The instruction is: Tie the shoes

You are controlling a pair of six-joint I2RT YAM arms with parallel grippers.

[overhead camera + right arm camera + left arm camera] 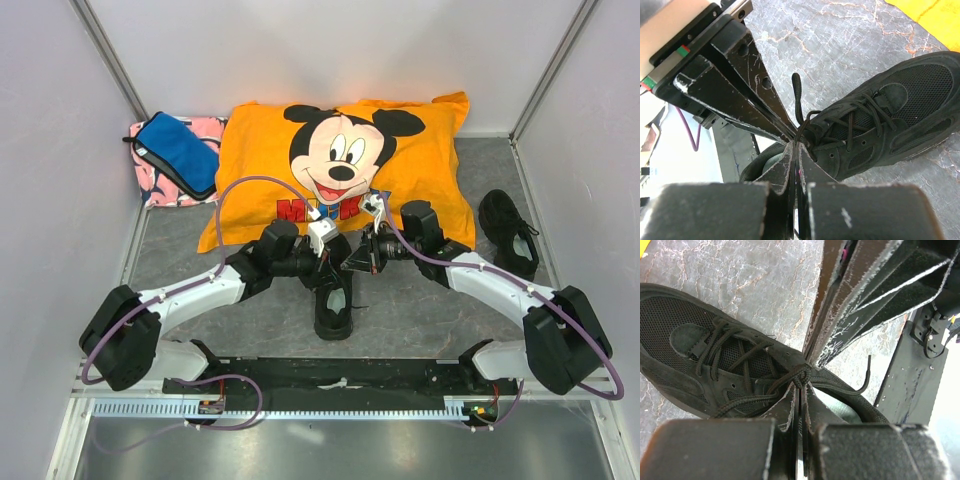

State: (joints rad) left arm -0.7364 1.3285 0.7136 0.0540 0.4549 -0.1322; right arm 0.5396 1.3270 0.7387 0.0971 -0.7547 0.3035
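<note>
One black shoe (pixel 333 300) stands at the table's middle, toe away from the arm bases. Both grippers meet tip to tip over its tongue. In the left wrist view my left gripper (pixel 802 385) is shut, its tips pinching the black lace at a knot (pixel 803 374). The right gripper's fingers (pixel 840 325) press in from the right. A loose lace end (pixel 863 377) curls beside the heel. In the right wrist view my right gripper (pixel 796 146) is shut on the lace at the same spot on the shoe (pixel 880 125), and a lace end (pixel 796 92) sticks up. The second shoe (pixel 510 232) lies apart at the right.
A large orange Mickey pillow (pixel 420 150) lies just behind the grippers. A blue pouch (pixel 178 152) rests on a pink patterned cloth (pixel 150 190) at the back left. White walls close in both sides and the back.
</note>
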